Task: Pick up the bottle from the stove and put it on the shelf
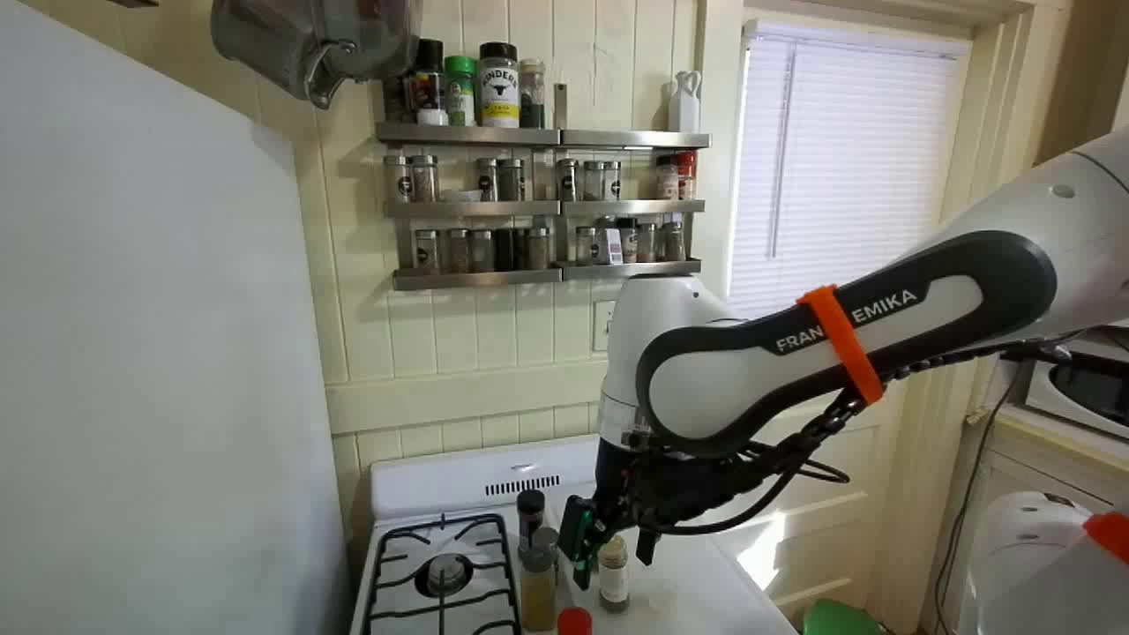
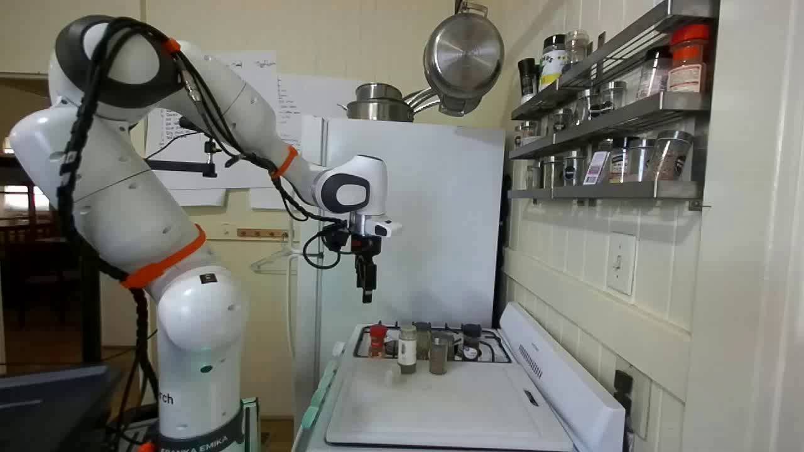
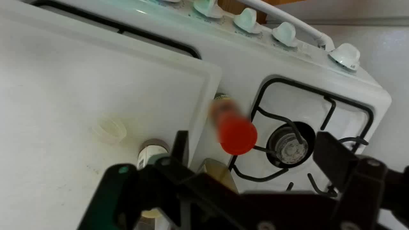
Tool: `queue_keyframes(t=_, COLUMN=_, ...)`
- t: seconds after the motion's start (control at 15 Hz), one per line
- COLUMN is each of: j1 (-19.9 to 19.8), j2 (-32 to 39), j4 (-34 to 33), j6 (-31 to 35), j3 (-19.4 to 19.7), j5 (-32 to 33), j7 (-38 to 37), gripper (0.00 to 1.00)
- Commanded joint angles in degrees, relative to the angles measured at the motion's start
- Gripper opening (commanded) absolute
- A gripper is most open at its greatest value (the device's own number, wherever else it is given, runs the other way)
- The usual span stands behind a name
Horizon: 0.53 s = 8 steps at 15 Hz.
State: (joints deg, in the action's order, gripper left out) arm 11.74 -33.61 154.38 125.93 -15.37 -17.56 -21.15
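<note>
Several bottles stand on the white stove (image 1: pixel 414 483) (image 2: pixel 440 411) (image 3: pixel 236 72): a red-capped one (image 1: pixel 575 623) (image 2: pixel 377 343) (image 3: pixel 239 135), a white-labelled one (image 1: pixel 615 580) (image 2: pixel 407 349), a yellowish one (image 1: pixel 538 593) and a dark-capped one (image 1: pixel 530 510) (image 2: pixel 471 344). A grey-lidded jar (image 2: pixel 439 358) stands among them. I cannot tell which is the task's bottle. My gripper (image 1: pixel 614 566) (image 2: pixel 367 296) (image 3: pixel 252 143) points down above them, open and empty. In the wrist view the red cap lies between and ahead of its fingers. The steel shelf (image 1: pixel 476 209) (image 2: pixel 609 190) hangs on the wall above, holding many jars.
A tall white refrigerator (image 1: pixel 159 335) (image 2: pixel 408 220) stands beside the stove. Metal pots (image 1: pixel 309 40) (image 2: pixel 465 56) hang near the shelf. A small translucent cup (image 2: pixel 392 375) (image 3: pixel 110 130) sits on the stove's white cover. Burner grates (image 1: pixel 445 573) (image 3: pixel 274 116) lie beside the bottles.
</note>
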Motion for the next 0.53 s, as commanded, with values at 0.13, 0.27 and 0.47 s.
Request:
queue_keyframes(t=0.13, j1=0.2, j2=0.0, j4=-0.1, j6=-0.1, j3=0.2, j5=0.2, j7=-0.1, gripper=1.00)
queue_keyframes(t=0.27, j1=0.2, j2=0.0, j4=-0.1, j6=-0.1, j3=0.2, j5=0.2, j7=-0.1, gripper=1.00)
queue_keyframes(t=0.47, j1=-1.8, j2=-1.7, j4=-0.1, j6=0.3, j3=-0.3, j5=1.7, j7=-3.5, gripper=1.00)
